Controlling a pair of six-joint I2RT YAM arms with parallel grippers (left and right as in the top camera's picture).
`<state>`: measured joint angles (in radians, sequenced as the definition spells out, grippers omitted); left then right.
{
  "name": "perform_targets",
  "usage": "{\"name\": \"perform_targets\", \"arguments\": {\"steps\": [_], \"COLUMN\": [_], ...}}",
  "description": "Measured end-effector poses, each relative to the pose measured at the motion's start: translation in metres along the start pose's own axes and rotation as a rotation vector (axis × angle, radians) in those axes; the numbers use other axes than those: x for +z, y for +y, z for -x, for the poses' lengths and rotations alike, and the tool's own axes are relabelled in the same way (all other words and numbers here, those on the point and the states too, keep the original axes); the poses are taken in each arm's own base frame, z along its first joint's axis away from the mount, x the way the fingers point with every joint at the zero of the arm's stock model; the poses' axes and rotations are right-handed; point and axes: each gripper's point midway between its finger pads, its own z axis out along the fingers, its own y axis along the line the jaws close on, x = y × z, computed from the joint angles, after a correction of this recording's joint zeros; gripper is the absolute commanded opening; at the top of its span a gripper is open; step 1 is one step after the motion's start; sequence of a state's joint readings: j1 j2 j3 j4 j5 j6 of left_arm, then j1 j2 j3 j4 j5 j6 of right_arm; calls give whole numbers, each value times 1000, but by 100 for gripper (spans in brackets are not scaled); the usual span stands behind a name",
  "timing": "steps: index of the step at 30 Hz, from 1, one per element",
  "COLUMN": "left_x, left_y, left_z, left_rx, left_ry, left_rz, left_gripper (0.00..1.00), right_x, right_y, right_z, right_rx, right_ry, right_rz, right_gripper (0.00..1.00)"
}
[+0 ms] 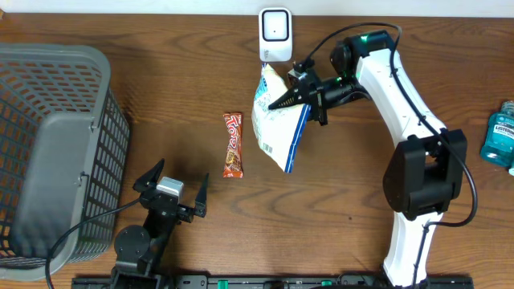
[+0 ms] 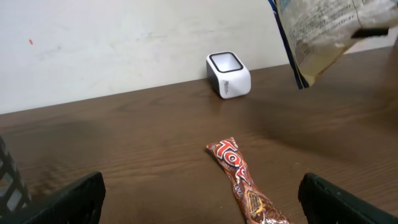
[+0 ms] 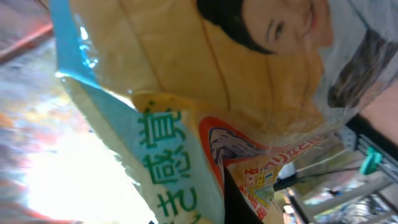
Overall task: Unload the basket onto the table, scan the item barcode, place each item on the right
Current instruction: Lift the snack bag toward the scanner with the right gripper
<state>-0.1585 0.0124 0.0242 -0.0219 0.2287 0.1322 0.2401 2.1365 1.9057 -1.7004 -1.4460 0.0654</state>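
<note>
While R fingers [image 1: 291,98] clamp the snack bag [image 1: 273,132] over brown wood table [image 1: 193,88] by white wall [image 2: 93,43], L fingers [image 2: 348,202] sit apart.

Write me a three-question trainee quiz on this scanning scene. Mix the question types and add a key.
1. True or false: the left end effector is open and holds nothing.
2. What does the right end effector grip? A) basket B) bag C) bottle
3. Fill in: the white device standing on the table just beyond the raised bag is the ___.

Key: 1 true; 2 B; 3 scanner.
</note>
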Motion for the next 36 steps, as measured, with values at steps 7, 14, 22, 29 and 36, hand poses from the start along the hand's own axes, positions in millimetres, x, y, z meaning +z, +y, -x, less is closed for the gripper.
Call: {"name": "perform_targets", "arguments": {"steps": [7,14,22,29,36], "left_x": [0,0,0,0,0], "left_y": [0,0,0,0,0], "left_z": [0,0,0,0,0], "left_rx": [0,0,0,0,0], "left_ry": [0,0,0,0,0], "left_rz": [0,0,0,0,0], "left_gripper": [99,99,99,99,99], "right_x": [-28,-62,-56,-74,-100], "right_y": [9,-3,-55,-81,-68], "right_z": [10,21,9,-18,-34], "right_rx": [26,-11,96,151,67], "right_ry": [-61,-142,-118,-161,-251], "right_rz": [74,52,-26,-22,-6], "right_gripper": [1,1,1,1,1]}}
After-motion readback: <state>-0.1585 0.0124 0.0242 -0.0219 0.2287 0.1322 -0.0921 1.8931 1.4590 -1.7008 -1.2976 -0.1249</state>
